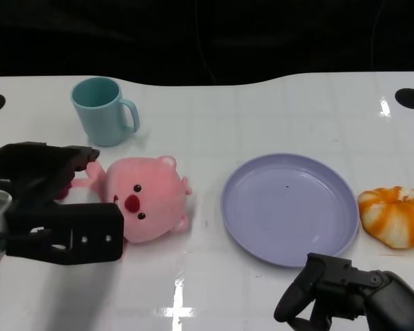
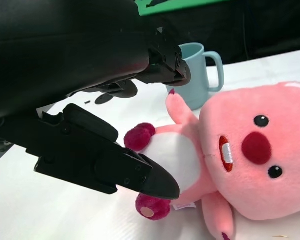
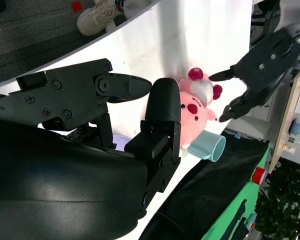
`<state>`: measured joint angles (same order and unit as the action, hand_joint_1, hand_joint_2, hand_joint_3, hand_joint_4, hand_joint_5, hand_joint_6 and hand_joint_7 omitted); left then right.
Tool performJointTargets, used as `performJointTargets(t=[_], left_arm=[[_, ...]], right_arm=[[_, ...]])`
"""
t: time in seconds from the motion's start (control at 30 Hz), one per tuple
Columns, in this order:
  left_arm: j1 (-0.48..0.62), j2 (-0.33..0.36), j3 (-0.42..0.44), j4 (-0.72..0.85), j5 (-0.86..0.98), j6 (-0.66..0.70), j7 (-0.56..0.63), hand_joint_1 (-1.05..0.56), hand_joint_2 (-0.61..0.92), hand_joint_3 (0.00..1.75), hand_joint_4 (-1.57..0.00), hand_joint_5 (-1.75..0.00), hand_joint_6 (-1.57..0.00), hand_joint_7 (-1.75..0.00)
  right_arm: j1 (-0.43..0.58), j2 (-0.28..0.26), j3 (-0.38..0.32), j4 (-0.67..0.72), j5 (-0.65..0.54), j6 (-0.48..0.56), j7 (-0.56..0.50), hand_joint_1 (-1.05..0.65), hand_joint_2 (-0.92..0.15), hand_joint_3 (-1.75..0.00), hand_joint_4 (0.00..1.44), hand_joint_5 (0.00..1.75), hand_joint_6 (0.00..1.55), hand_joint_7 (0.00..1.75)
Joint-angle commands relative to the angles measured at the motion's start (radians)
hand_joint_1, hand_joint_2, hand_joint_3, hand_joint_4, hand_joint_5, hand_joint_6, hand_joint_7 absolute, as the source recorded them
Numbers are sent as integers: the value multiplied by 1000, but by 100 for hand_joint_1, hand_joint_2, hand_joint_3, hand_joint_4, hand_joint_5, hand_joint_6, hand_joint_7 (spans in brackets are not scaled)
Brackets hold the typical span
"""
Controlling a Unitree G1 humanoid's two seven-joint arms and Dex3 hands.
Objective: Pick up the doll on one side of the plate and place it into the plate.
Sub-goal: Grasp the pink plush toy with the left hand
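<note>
On the white worktop [image 1: 276,110], the pink plush doll [image 1: 148,200] lies left of the round lilac plate [image 1: 290,207]. The teal mug [image 1: 100,110] stands behind the doll. The orange-striped white pumpkin toy [image 1: 395,216] sits just right of the plate.

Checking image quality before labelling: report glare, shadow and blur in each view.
Head view: bright glare streaks on the white table, soft shadow beside the left hand; doll sharp. Left wrist view: the hand's near shell is dark and soft, doll crisp. Right wrist view: the right hand blocks much, the table washed out.
</note>
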<state>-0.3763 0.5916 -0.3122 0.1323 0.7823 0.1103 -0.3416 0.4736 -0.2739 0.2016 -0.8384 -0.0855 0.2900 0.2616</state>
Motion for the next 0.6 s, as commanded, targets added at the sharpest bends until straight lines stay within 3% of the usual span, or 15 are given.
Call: performJointTargets(t=[0.03,0.6], left_arm=[[-54,-17,-33,81,25,4,7,-74,92,3,-17,-20,-26,0],[-277,-188,-182,569,38,17,36,-71,92,2,-22,-13,-30,-1]], right_arm=[[0,-6,4,-16,-9,10,-4,-27,-92,-35,66,158,60,128],[17,-8,-1,-45,-10,25,1,-28,-92,-35,67,156,60,128]])
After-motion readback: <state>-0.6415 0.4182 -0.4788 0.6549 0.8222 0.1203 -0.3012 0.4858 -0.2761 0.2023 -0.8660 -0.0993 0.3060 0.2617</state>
